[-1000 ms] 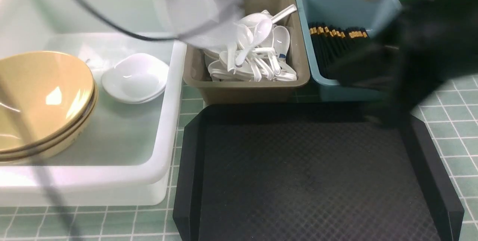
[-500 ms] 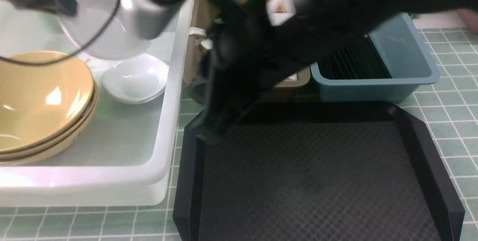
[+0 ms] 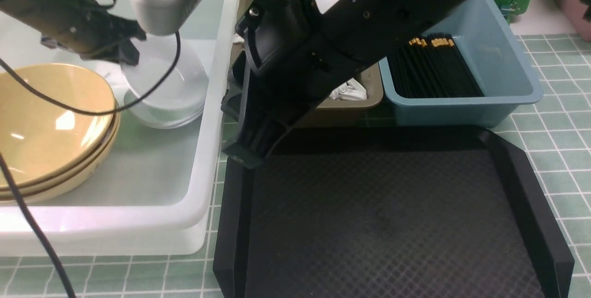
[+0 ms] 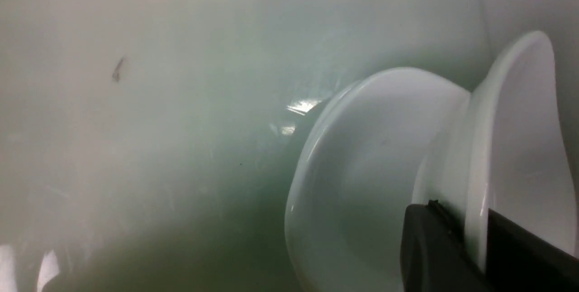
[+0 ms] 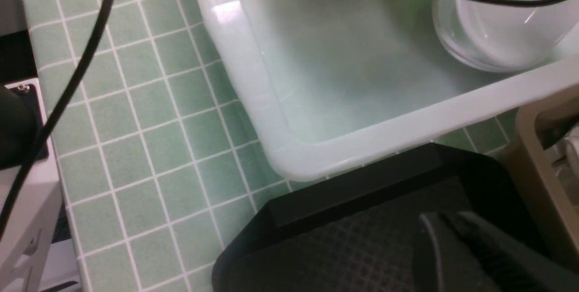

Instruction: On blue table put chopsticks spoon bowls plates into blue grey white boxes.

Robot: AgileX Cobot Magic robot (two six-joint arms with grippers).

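Bowls [image 3: 46, 122] sit stacked at the left end of the white box [image 3: 203, 196]. Beside them the left gripper [image 3: 128, 55] pinches a plate [image 3: 161, 74] by its rim just above the plate stack [image 3: 161, 115]. The plate wants levelling and centring before release. Right gripper [image 3: 247, 152], closed and empty, hangs over a corner of the black tray [image 3: 392, 219].

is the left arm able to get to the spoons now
Probably not: the right arm lies across the grey box, hiding most spoons, and the left end effector is shut on a plate.
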